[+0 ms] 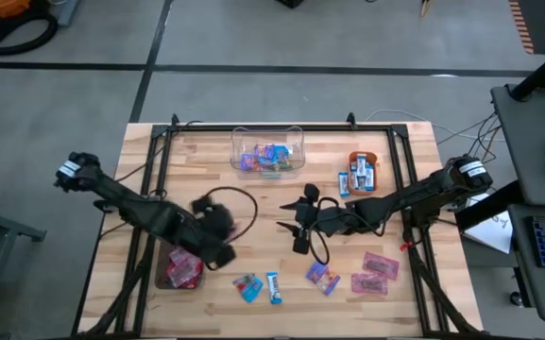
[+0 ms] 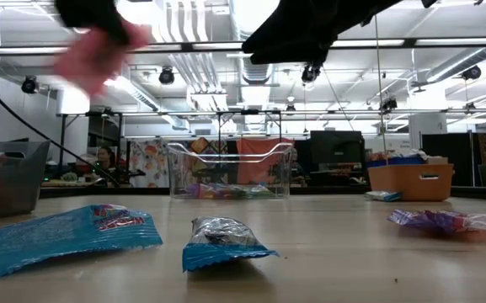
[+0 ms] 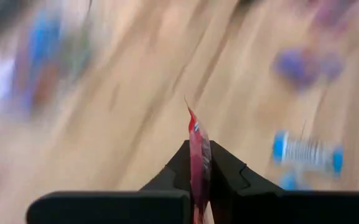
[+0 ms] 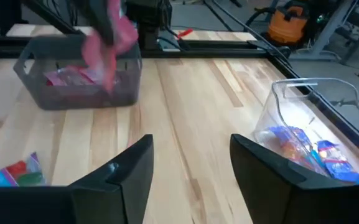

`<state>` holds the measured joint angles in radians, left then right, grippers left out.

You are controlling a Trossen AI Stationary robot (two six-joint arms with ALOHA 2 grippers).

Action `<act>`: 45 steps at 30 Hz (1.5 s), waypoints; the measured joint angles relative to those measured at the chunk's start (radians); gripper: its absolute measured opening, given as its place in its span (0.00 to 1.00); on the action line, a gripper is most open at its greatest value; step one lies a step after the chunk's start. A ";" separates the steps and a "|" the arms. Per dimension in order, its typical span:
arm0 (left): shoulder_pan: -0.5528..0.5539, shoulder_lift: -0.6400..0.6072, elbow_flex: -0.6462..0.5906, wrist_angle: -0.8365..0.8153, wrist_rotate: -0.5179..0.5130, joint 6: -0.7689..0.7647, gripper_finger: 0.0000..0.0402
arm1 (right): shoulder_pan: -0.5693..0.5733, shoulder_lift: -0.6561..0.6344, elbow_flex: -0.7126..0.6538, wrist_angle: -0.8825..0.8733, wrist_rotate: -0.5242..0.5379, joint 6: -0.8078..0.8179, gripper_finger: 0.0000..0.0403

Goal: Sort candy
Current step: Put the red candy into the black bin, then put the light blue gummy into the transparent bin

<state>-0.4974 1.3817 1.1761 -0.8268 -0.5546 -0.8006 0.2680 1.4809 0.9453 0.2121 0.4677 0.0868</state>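
Observation:
My left gripper is shut on a red wrapped candy. It hovers near a grey bin that holds more red candy, toward the table's near left. In the right wrist view this candy shows as a pink blur above the bin. My right gripper is open and empty over the middle of the table. Loose candy lies flat on the near part of the table: a teal one, a blue-and-white one, a purple one and pink ones. My left gripper pinches the red candy between its two fingers, and the wrapper's edge sticks out past the fingertips. The candy is lifted clear of the table. The left wrist view is blurred, so nothing more of the hold shows.
A clear plastic box with mixed candy stands at the far middle. A small orange bowl with blue-and-white candy is to its right. Black frame rails run along the table's left, right and far sides. Bare wood lies between the two arms.

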 joint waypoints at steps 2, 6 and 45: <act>-0.025 0.019 0.097 -0.284 0.098 -0.184 0.00 | 0.000 -0.001 0.000 -0.001 -0.001 0.000 0.51; -0.077 0.044 0.179 -0.607 0.251 -0.412 0.00 | 0.000 0.004 0.000 0.000 -0.001 0.000 0.52; -0.105 0.108 0.042 0.114 0.257 0.339 0.34 | 0.051 0.001 0.225 -0.898 -0.435 0.512 0.49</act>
<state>-0.6022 1.4898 1.2186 -0.7124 -0.2974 -0.4621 0.3190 1.4815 1.1698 -0.6859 0.0327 0.5989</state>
